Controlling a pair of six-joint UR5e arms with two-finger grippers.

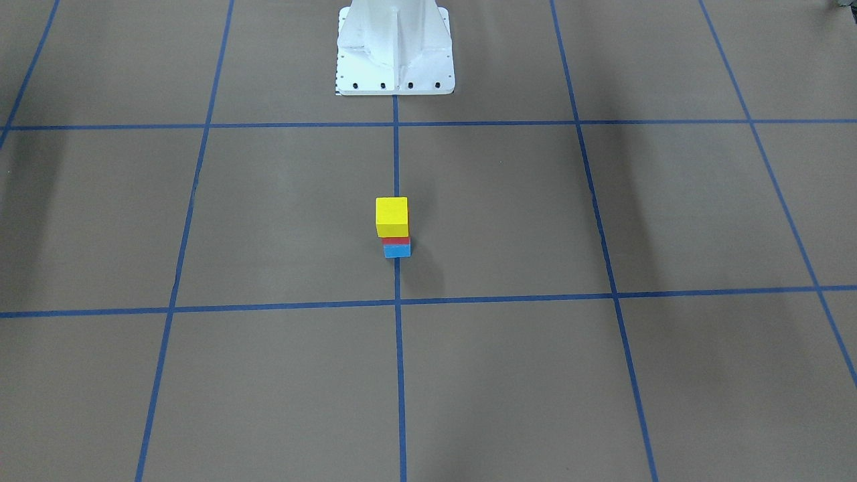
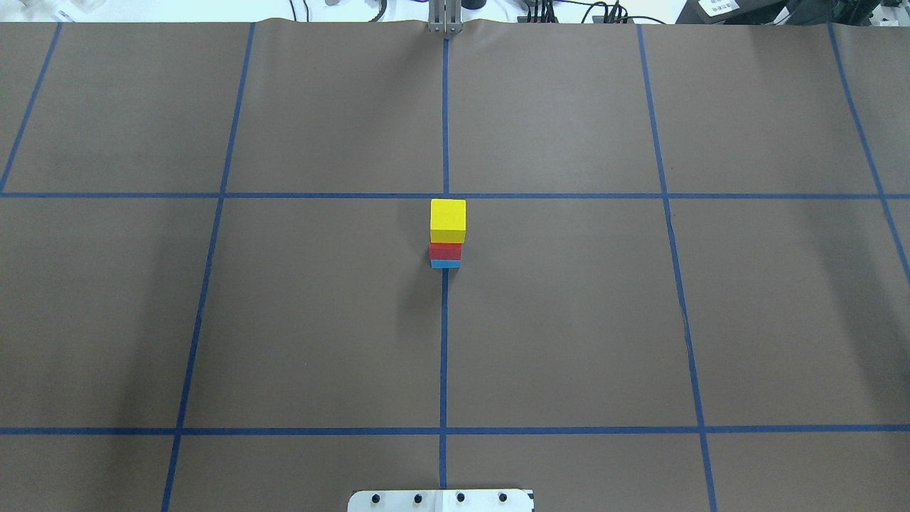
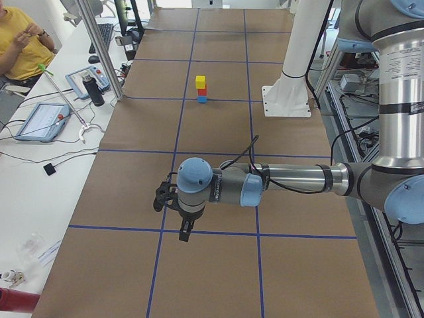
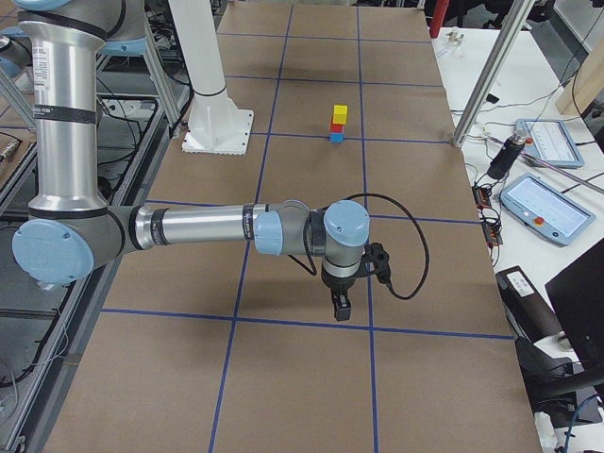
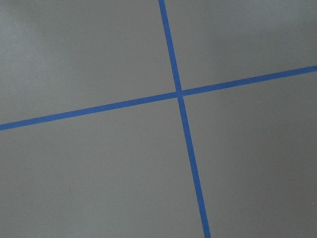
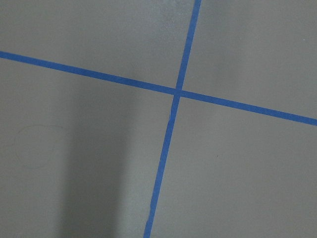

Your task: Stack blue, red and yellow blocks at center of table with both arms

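**Three blocks up, both arms hanging wide of the stack**

Three blocks are standing as one column just above the middle of the overhead frame. The blue block [image 2: 446,264] is lying on the table [image 2: 320,320], the red block [image 2: 446,252] is resting on it, and the yellow block [image 2: 448,219] is sitting on top. The column is straddling the central tape line [image 2: 443,341], with nothing touching it.

Neither arm is showing in the overhead or front-facing views. In the left side view the left gripper [image 3: 186,233] is hanging low in the lower middle of the frame, pointing down at the paper and well apart from the stack. In the right side view the right gripper [image 4: 340,307] is doing the same. Whether either one is released or clenched I cannot tell. Only the side views are showing them, and both wrist cameras are looking at bare tape crossings. Nothing seems to be held in either.

By my reading the stacking is finished, so the step in hand is leaving it alone. The yellow block looks to be sitting a touch off the red one's edges, toward the right of the overhead frame, so it is probably the easiest to knock. If an arm is moving at all, it should be lifting first and travelling along the frame's edges. It should not be sweeping through the centre.
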